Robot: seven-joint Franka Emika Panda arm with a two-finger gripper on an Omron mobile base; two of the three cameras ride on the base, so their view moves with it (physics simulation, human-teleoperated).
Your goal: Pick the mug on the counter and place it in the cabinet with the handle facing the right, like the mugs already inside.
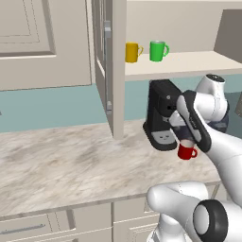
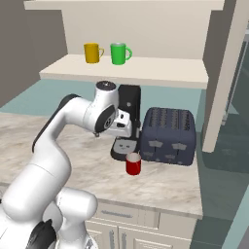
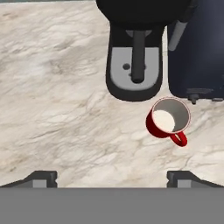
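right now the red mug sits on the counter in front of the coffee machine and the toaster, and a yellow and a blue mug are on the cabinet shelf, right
Not quite: the second mug on the cabinet shelf is green, not blue, beside the yellow mug, as the right base view shows. The rest holds: the red mug sits on the counter before the coffee machine and toaster.

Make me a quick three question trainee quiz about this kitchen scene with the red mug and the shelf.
1. True or false: the small glossy red mug stands upright on the marbled stone counter.
2. Which glossy mug on the pale cabinet shelf is nearer the open end: A, yellow mug, or B, green mug?
3. Fill in: the claw is ____, holding nothing.

Key: 1 true. 2 B. 3 open.
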